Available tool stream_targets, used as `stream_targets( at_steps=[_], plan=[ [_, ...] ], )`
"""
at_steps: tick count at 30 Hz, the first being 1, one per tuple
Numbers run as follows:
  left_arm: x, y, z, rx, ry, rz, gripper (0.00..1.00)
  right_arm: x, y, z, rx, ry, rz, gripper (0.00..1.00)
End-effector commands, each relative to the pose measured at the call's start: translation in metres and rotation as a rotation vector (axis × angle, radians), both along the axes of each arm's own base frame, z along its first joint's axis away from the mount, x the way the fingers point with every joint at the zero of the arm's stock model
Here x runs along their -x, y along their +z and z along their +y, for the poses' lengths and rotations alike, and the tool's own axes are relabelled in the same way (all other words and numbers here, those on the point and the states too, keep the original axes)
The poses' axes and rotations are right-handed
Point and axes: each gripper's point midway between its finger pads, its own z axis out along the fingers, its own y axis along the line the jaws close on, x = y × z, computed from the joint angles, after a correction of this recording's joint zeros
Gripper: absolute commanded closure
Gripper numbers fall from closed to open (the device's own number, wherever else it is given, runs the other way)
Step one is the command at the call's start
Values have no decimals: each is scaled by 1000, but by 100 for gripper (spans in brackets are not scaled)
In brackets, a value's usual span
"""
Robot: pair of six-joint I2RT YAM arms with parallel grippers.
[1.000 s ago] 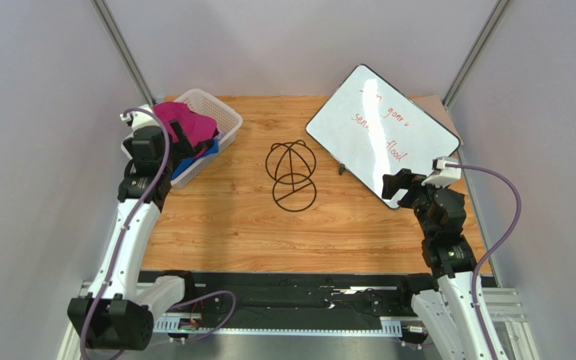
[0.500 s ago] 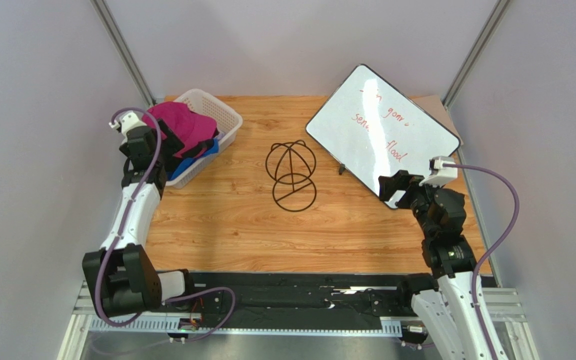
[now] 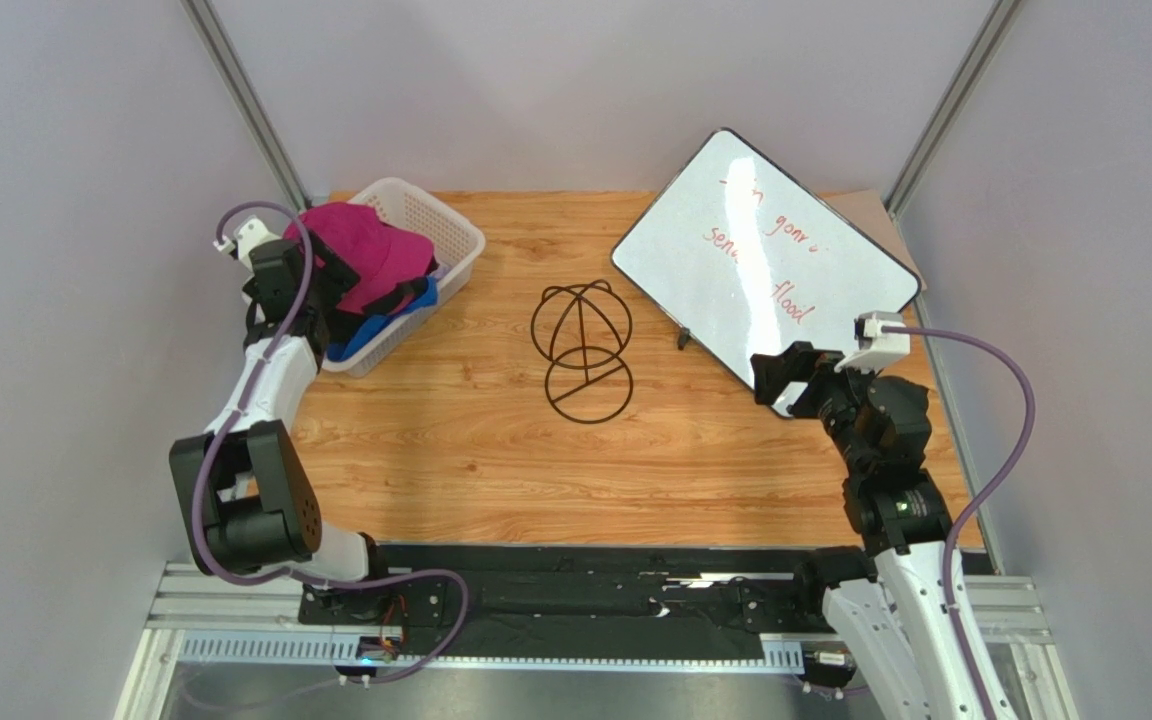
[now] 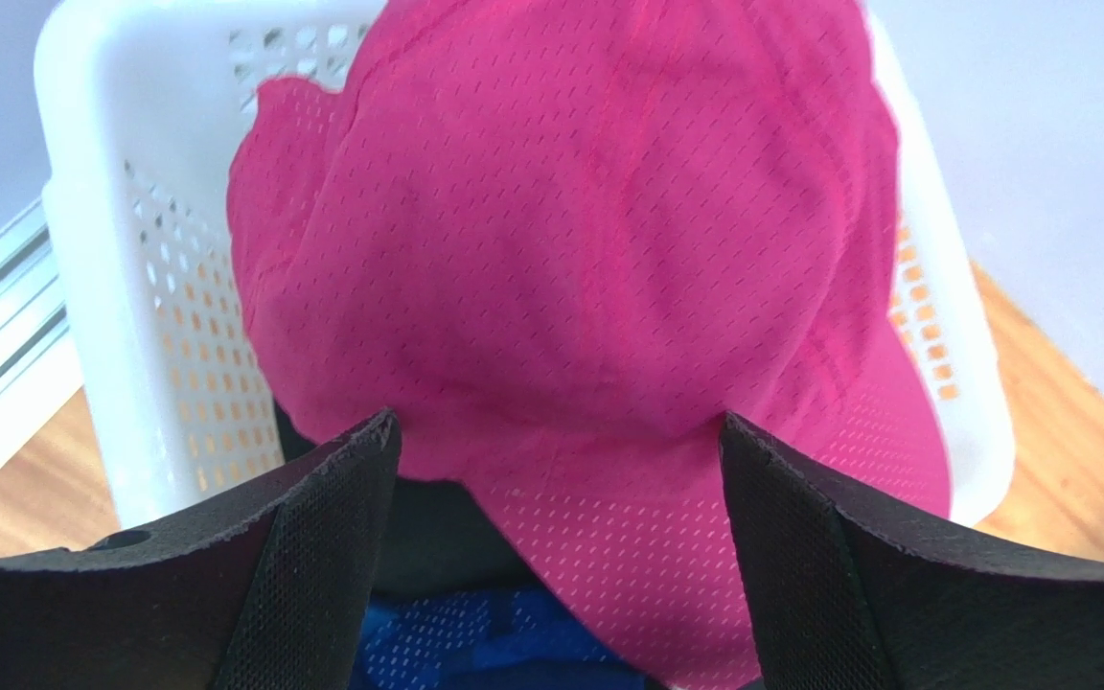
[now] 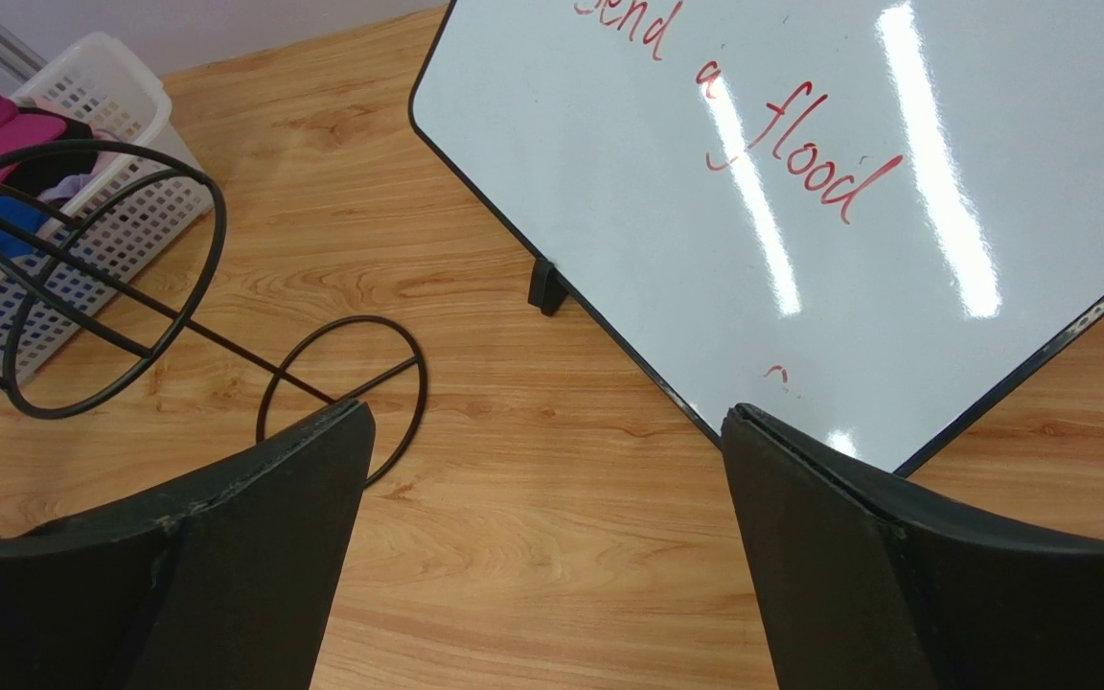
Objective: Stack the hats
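Magenta cap (image 4: 587, 216), topmost in the white basket (image 4: 97, 331), now sits between the wide-spread jaws of the left gripper (image 4: 558, 431), which has just swung in, so a first pick seems near.

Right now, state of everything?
Magenta mesh baseball cap: atop basket pile, ungripped.
Royal blue fabric cap: in basket, beneath magenta.
White plastic mesh basket: upright, holding caps.
Black wire dome stand: bare.
Black-framed whiteboard: propped tilted, red writing.
Left gripper: open, at magenta cap.
Right gripper: open, empty.

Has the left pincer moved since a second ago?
Yes. The left pincer shifted slightly left and farther back along the white basket's left rim, open at the magenta cap.
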Motion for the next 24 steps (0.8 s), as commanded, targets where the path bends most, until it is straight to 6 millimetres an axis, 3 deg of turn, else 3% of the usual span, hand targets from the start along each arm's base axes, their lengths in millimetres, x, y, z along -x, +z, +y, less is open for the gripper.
stream_targets(
  at_steps=[1, 3, 6, 9, 10, 11, 16, 24],
  plan=[
    [-16, 38, 8, -6, 27, -133, 14, -4, 0, 4, -11, 16, -10, 1],
    [-19, 34, 10, -6, 33, -125, 15, -4, 0, 5, -10, 24, -7, 1],
    [-28, 30, 10, -6, 11, -103, 25, -4, -1, 6, -10, 27, -4, 1],
    [-32, 25, 9, -2, 1, -89, 45, -4, -2, 6, -9, 27, -1, 2],
    [-32, 25, 10, -4, 5, -89, 64, -5, -2, 6, -10, 27, 2, 1],
    [-31, 27, 11, -10, 8, -91, 73, -5, -2, 6, -10, 27, 1, 1],
    [-29, 32, 14, -35, 14, -91, 100, -4, -2, 7, -11, 36, 4, 2],
    [-30, 35, 3, -13, -38, -109, 100, -5, -1, 6, -6, 30, 3, 2]
  ],
)
